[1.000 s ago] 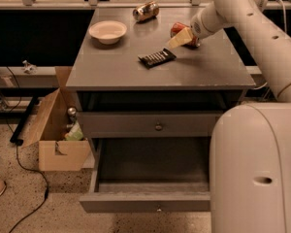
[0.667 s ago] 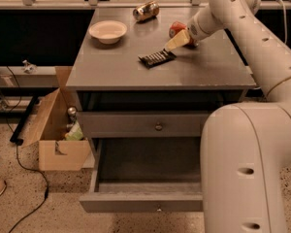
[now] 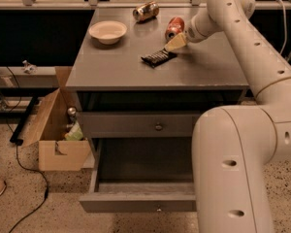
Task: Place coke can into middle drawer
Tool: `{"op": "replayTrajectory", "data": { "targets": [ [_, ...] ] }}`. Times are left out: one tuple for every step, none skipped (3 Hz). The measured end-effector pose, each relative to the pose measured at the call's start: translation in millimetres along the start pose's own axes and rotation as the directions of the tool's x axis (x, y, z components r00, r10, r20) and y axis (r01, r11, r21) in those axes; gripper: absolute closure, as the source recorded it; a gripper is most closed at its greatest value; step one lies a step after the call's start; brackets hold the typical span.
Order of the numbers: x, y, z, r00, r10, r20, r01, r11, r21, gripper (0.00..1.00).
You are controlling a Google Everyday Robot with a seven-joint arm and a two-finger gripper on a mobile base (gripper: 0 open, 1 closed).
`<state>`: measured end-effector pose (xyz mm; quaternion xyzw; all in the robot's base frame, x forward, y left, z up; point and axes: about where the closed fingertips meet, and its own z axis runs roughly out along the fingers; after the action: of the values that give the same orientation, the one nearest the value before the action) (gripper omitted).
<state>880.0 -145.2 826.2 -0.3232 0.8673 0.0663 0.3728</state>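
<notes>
The coke can (image 3: 174,27), red with silver ends, lies on its side at the back right of the grey cabinet top (image 3: 116,72). My gripper (image 3: 176,42) hangs low over the top just in front of the can, between it and a black ridged bar (image 3: 158,58). I cannot tell whether it touches the can. The middle drawer (image 3: 140,200) is pulled far out at the bottom, and its inside shows nothing in it. The upper knobbed drawer (image 3: 157,125) is shut.
A white bowl (image 3: 107,31) sits at the back left of the top and a brownish-gold can (image 3: 146,11) lies at the back edge. An open cardboard box (image 3: 58,135) and cables lie on the floor at left. My own arm (image 3: 233,169) fills the right foreground.
My gripper has edged slightly left and nearer the front, staying beside the coke can. The arm's elbow has swung. The can has turned and shifted left, and the bar has shifted slightly; the drawers have not moved.
</notes>
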Motion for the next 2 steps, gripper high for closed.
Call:
{"op": "replayTrajectory", "data": {
  "targets": [
    [-2.7,-0.5,-2.9,1.0,0.0,0.001,0.0,1.0,0.0,0.73],
    [-5.2,-13.6,-21.7,0.998,0.032,0.057,-0.032,0.9995,0.001,0.96]
  ]
}}
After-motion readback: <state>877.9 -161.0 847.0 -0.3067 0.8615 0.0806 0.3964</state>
